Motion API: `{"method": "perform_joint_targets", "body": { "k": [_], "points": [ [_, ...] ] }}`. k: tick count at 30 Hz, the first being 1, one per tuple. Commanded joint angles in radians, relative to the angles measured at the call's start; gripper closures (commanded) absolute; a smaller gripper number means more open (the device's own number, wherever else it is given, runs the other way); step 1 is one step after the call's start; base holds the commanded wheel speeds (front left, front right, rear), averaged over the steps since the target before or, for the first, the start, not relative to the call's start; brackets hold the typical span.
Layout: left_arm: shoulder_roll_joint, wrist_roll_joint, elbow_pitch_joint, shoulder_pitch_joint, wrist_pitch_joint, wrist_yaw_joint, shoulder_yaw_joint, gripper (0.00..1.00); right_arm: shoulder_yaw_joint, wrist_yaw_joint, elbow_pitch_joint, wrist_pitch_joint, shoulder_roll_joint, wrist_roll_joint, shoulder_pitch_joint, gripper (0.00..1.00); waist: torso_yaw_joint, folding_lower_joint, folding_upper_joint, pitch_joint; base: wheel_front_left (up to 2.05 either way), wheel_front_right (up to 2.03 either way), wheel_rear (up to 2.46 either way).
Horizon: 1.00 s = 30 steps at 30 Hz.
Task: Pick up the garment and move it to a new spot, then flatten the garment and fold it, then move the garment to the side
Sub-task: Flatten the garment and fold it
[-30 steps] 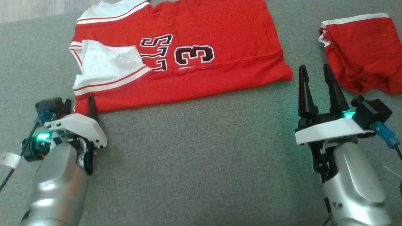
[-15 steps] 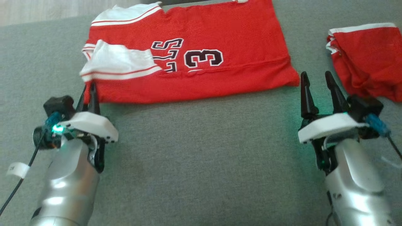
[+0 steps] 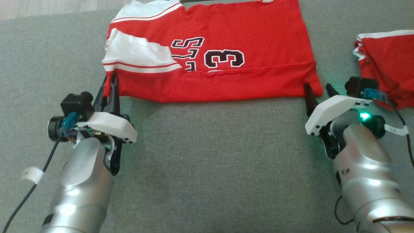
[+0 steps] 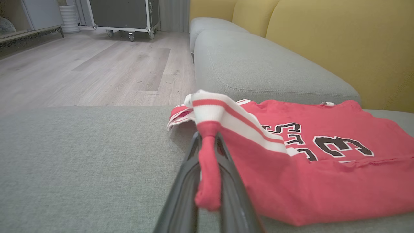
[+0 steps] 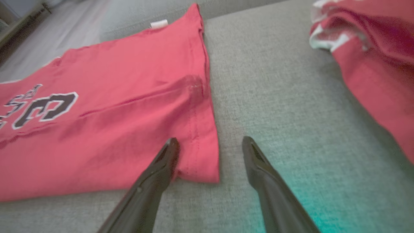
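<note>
The garment (image 3: 226, 38), a red jersey with white trim and black numbers, lies folded on the grey sofa seat (image 3: 210, 161). My left gripper (image 3: 111, 81) is shut on its near left corner; in the left wrist view a red fold of the garment (image 4: 323, 174) sits pinched between the fingers of my left gripper (image 4: 207, 137) and is raised slightly. My right gripper (image 3: 318, 88) is open at the near right corner. In the right wrist view that gripper (image 5: 209, 140) straddles the edge of the garment (image 5: 113, 129), left finger over the fabric, right finger over bare cushion.
A second crumpled red garment (image 3: 385, 64) lies close to the right of my right gripper, also seen in the right wrist view (image 5: 372, 64). A yellow backrest (image 4: 323, 42) rises behind the seat. Wooden floor (image 4: 81, 64) and a wheeled case (image 4: 123, 13) lie beyond.
My left gripper has shut on the near left corner and lifted it a little. My right gripper has moved down to the near right corner. The head camera has also shifted.
</note>
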Motion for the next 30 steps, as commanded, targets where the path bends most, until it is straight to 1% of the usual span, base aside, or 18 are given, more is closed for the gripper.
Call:
{"method": "perform_joint_targets", "body": {
  "k": [1, 4, 8, 9, 10, 11, 14, 21, 26, 30],
  "points": [
    [0.022, 0.013, -0.034, -0.015, -0.012, 0.005, 0.021, 1.0, 0.017, 0.002, -0.004, 0.0, 0.008, -0.012, -0.037, 0.0, 0.004, -0.0001, 0.0, 0.001, 0.0, 0.0, 0.0],
    [0.017, 0.015, -0.042, -0.012, -0.012, 0.005, 0.016, 1.0, 0.03, 0.002, 0.073, 0.004, 0.008, -0.017, -0.067, 0.0, 0.012, -0.0001, 0.0, 0.003, 0.0, 0.0, 0.0],
    [0.017, 0.014, -0.04, -0.006, -0.012, 0.006, 0.014, 1.0, 0.061, 0.002, 0.141, -0.01, 0.008, -0.014, -0.091, 0.0, 0.019, -0.0001, 0.0, 0.002, 0.0, 0.0, 0.0],
    [0.018, 0.014, -0.038, -0.004, -0.012, 0.006, 0.013, 1.0, 0.071, 0.002, 0.152, -0.013, 0.008, -0.013, -0.095, 0.5, 0.019, -0.0001, 0.0, 0.001, 0.0, 0.0, 0.0],
    [0.019, 0.013, -0.035, -0.002, -0.012, 0.006, 0.012, 1.0, 0.082, 0.002, 0.16, -0.019, 0.008, -0.014, -0.097, 0.91, 0.019, -0.0001, 0.0, 0.0, 0.0, 0.0, 0.0],
    [0.02, 0.012, -0.032, 0.0, -0.012, 0.006, 0.012, 1.0, 0.091, 0.002, 0.167, -0.026, 0.008, -0.017, -0.1, 1.0, 0.019, -0.0001, 0.0, 0.0, 0.0, 0.0, 0.0],
    [0.024, 0.009, -0.02, 0.006, -0.012, 0.004, 0.01, 1.0, 0.096, 0.002, 0.18, -0.065, 0.008, -0.027, -0.104, 1.0, 0.015, -0.0001, 0.0, -0.006, 0.0, 0.0, 0.0],
    [0.038, 0.002, 0.011, 0.031, -0.011, 0.006, 0.007, 1.0, 0.055, 0.002, 0.199, -0.149, 0.008, -0.055, -0.103, 1.0, -0.002, -0.0001, 0.0, -0.041, 0.0, 0.0, 0.0],
    [0.055, -0.007, 0.024, 0.061, -0.011, 0.008, 0.011, 1.0, 0.047, 0.002, 0.206, -0.176, 0.008, -0.078, -0.088, 1.0, -0.024, -0.0001, 0.0, -0.081, 0.0, 0.0, 0.0],
    [0.065, -0.012, 0.031, 0.092, -0.006, 0.007, 0.007, 1.0, 0.058, 0.002, 0.21, -0.18, 0.008, -0.057, -0.068, 1.0, -0.037, -0.0001, 0.0, -0.122, 0.0, 0.0, 0.0]
  ]
}}
